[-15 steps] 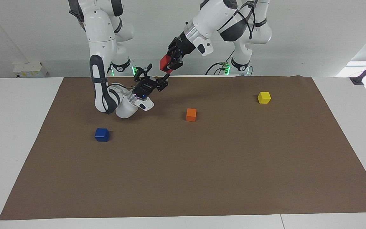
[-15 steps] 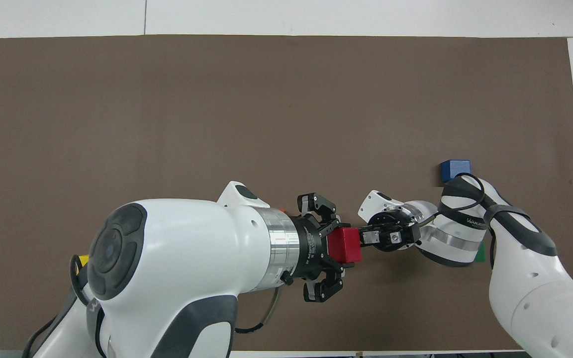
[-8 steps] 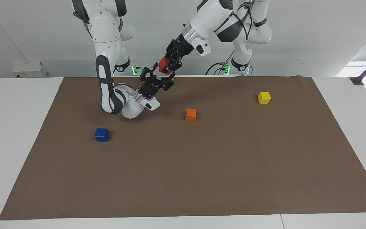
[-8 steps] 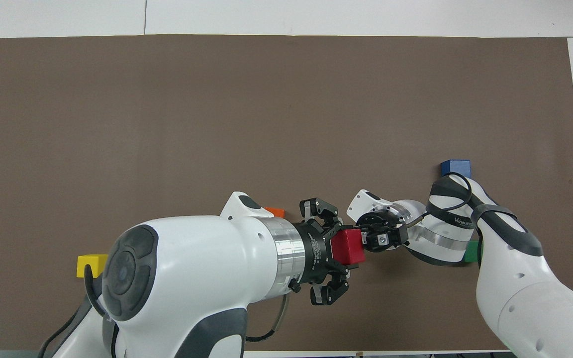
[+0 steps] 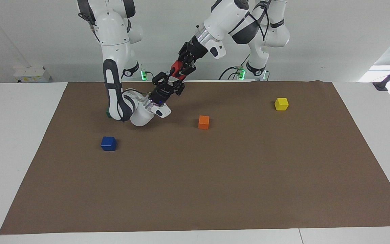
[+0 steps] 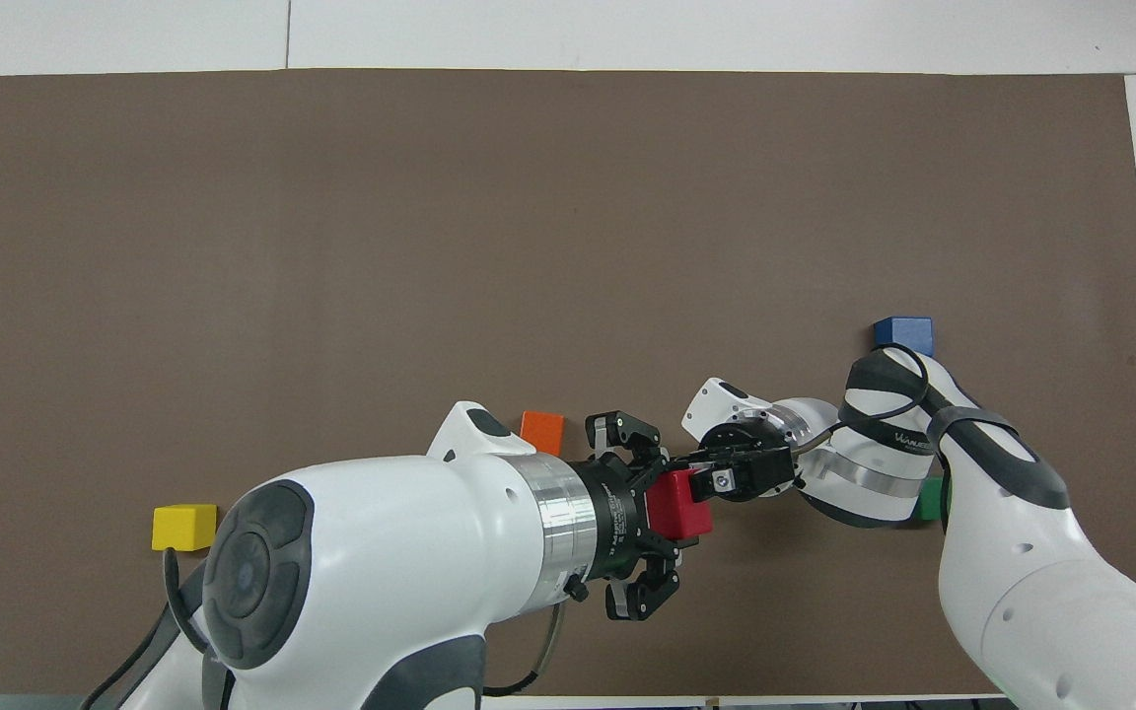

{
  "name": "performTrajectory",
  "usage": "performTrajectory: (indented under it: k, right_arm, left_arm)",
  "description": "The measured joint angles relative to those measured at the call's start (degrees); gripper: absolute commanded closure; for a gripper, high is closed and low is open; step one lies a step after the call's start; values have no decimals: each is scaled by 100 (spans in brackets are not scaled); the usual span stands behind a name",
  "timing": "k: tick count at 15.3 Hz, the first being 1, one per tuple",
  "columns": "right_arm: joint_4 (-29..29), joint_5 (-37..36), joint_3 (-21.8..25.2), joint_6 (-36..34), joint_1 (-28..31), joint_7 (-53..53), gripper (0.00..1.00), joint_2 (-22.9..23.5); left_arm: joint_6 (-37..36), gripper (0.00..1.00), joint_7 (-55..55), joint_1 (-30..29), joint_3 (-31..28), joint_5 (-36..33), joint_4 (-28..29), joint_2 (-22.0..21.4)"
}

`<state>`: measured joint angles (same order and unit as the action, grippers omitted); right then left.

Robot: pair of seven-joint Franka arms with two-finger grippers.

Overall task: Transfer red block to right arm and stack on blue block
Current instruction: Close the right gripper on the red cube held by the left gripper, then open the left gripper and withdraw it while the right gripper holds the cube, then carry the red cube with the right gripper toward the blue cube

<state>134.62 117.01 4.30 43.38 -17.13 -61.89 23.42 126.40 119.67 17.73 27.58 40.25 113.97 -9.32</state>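
My left gripper [image 5: 180, 70] is shut on the red block [image 5: 176, 67] and holds it in the air over the mat's edge nearest the robots; the block also shows in the overhead view [image 6: 674, 505], in the left gripper [image 6: 683, 503]. My right gripper [image 5: 169, 82] points up at the block from below, shut on it, with its fingers at the block's lower end. In the overhead view the right gripper [image 6: 713, 480] overlaps the block's edge. The blue block [image 5: 108, 143] sits on the mat toward the right arm's end and shows in the overhead view [image 6: 903, 333] too.
An orange cube [image 5: 203, 122] lies mid-mat, nearer to the robots than the blue block. A yellow cube [image 5: 281, 103] lies toward the left arm's end. A green cube [image 6: 930, 498] is mostly hidden by the right arm's forearm. The brown mat [image 5: 215, 186] covers the table.
The right gripper has risen and closed in on the red block until its fingers reach it. The left gripper has shifted slightly with the block still in it.
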Motion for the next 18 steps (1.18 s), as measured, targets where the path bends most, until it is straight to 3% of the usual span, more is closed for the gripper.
performTrajectory:
  k: [1, 4, 10, 13, 18]
  right_arm:
    - [-1, 0, 0, 2, 0, -9, 100, 0]
    - [-8, 0, 0, 203, -15, -178, 100, -3]
    - [-47, 0, 7, 283, -19, -194, 100, -20]
    - [-142, 0, 9, 564, 6, 4, 100, -166]
    - [-337, -11, 48, 1292, 271, 1046, 100, -717]
  left_arm:
    - [0, 0, -7, 0, -1, 0, 1, 0]
    - [1, 0, 67, -63, -66, -14, 3, -47]
    - [-83, 0, -128, -988, -131, -110, 23, -345]
    - [-353, 0, -1093, -1598, -139, -138, 189, -393]
    - [-885, 0, -3167, -2579, -145, -147, 987, -747]
